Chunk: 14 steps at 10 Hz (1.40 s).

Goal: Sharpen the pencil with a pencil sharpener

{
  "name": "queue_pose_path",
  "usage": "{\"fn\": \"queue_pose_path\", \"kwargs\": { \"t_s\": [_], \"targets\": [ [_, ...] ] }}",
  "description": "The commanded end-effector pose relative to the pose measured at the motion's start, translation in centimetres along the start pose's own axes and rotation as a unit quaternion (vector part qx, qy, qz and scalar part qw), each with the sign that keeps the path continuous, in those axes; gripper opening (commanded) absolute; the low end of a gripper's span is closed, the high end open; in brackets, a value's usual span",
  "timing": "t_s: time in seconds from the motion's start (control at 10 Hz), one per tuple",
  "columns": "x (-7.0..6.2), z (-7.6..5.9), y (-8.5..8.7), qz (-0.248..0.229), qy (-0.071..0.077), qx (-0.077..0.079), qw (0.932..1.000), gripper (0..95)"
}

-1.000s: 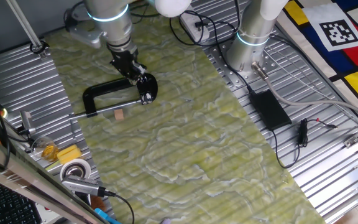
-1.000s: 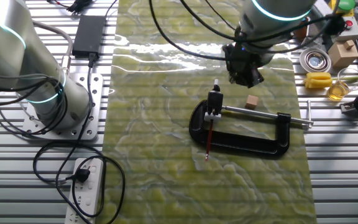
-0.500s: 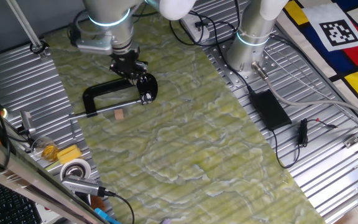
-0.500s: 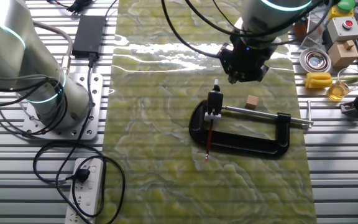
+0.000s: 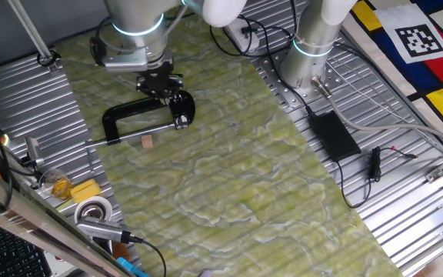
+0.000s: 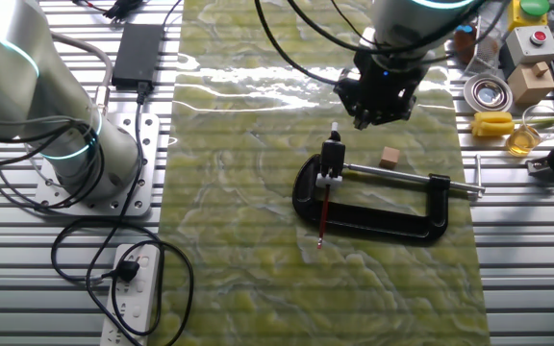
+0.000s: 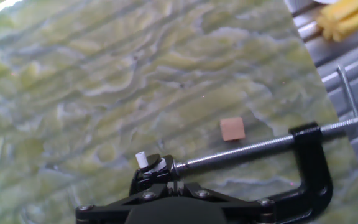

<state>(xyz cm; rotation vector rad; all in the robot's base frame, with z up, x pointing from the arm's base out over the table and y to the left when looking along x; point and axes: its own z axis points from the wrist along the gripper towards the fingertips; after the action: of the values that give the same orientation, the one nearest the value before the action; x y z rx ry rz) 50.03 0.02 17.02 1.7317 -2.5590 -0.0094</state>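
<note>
A black C-shaped clamp [image 6: 383, 223] lies on the green mat and holds a small black pencil sharpener [image 6: 332, 154] at the end of its silver screw [image 6: 392, 176]. A thin reddish pencil [image 6: 322, 216] runs from the sharpener across the clamp's frame, with its far end on the mat. My gripper [image 6: 371, 113] hangs just beyond the sharpener, apart from it, shut and empty. In the hand view the closed fingertips [image 7: 174, 186] are above the sharpener [image 7: 148, 177], and a white tip [image 7: 140, 159] sticks out beside it. In one fixed view the gripper [image 5: 160, 91] is close above the sharpener [image 5: 181, 104].
A small tan block [image 6: 390, 157] lies by the screw. A yellow object [image 6: 493, 123], a tape roll [image 6: 487, 93] and boxes sit off the mat's right edge. A second arm's base [image 6: 75, 144], a power brick [image 6: 138, 50] and a power strip [image 6: 133, 288] are on the left.
My wrist has turned. The clamp, sharpener and pencil have not moved.
</note>
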Motion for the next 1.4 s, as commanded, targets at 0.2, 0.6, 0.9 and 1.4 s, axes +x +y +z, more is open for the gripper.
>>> {"fn": "queue_pose_path", "kwargs": {
  "t_s": [0.2,0.6,0.9,1.4],
  "targets": [
    [0.0,0.0,0.0,-0.033,-0.025,0.010,0.9991,0.0],
    [0.0,0.0,0.0,-0.068,-0.020,0.009,0.9974,0.0],
    [0.0,0.0,0.0,-0.137,-0.017,0.011,0.9904,0.0],
    [-2.4,0.8,1.8,-0.203,-0.022,0.015,0.9788,19.0]
  ]
}}
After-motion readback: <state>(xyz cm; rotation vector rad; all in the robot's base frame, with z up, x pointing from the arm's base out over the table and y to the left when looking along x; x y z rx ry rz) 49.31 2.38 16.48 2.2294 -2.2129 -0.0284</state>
